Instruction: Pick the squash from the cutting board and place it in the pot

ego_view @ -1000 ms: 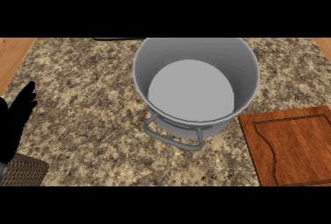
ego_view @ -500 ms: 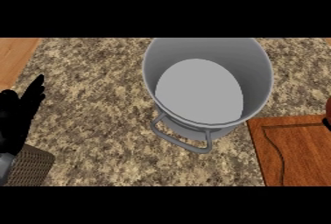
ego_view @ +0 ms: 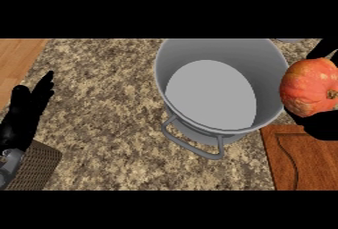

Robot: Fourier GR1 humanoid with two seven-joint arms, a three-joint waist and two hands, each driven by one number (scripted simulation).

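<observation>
At the right edge, the squash (ego_view: pixel 309 86) is already held clear of the cutting board (ego_view: pixel 307 156) by the right hand (ego_view: pixel 322 127), fingers curled round it, just beside the pot (ego_view: pixel 173 58) and not yet dropped in, while the left hand (ego_view: pixel 23 117) is parked open at the left edge.

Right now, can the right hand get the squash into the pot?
Probably yes. The right hand holds the squash lifted beside the pot; the pot is open and empty, with nothing between them.

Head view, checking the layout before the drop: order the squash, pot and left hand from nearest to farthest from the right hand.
1. Squash, held in the right hand, at the right edge.
2. Pot, centre, beside the squash.
3. Left hand, resting open at the far left edge.
</observation>
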